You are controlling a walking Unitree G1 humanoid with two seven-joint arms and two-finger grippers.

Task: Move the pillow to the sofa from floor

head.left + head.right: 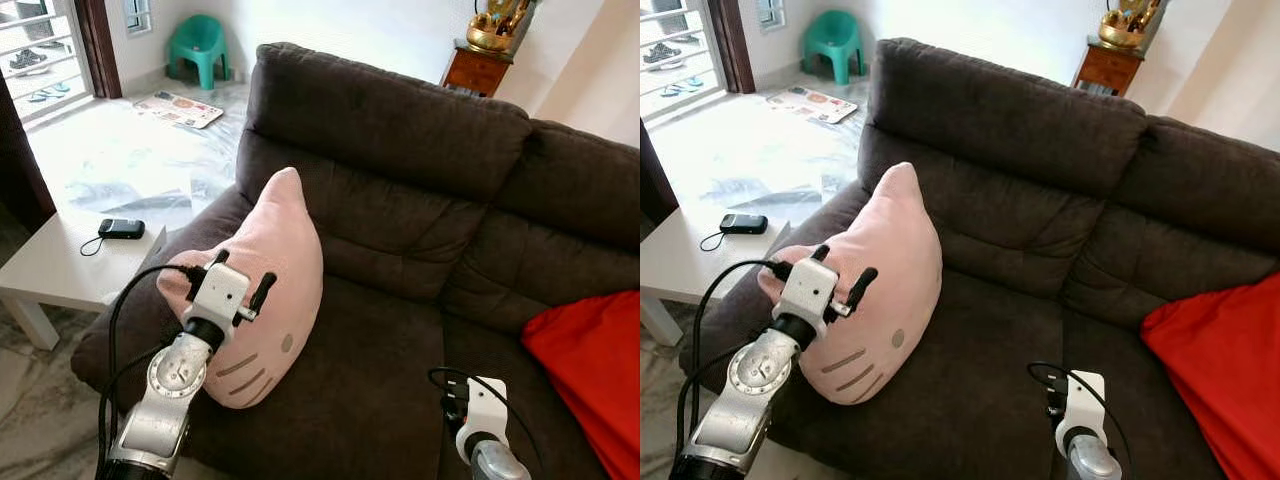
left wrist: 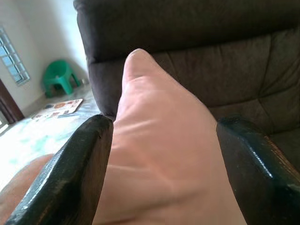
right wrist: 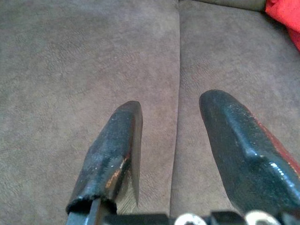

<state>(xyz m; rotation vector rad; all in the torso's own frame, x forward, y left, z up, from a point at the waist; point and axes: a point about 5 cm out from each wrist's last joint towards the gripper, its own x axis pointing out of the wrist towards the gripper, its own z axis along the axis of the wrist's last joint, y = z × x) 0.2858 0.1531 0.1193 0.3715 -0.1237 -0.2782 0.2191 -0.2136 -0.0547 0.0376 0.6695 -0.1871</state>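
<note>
The brown sofa (image 1: 400,250) is viewed from above by both eye views. The pink pillow (image 2: 159,154) is seen very closely along the left gripper (image 2: 161,164); the seat cushions, perhaps their seam, along the right gripper (image 3: 180,136).

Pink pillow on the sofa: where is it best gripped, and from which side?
Judging by its pose, grip the pink pillow at its soft edge nearest the armrest, coming from the robot's left front. It leans there, pointed ear up, and that rim is thin enough to pinch. The left gripper already straddles it; the right gripper hovers open over the sofa seat.
</note>
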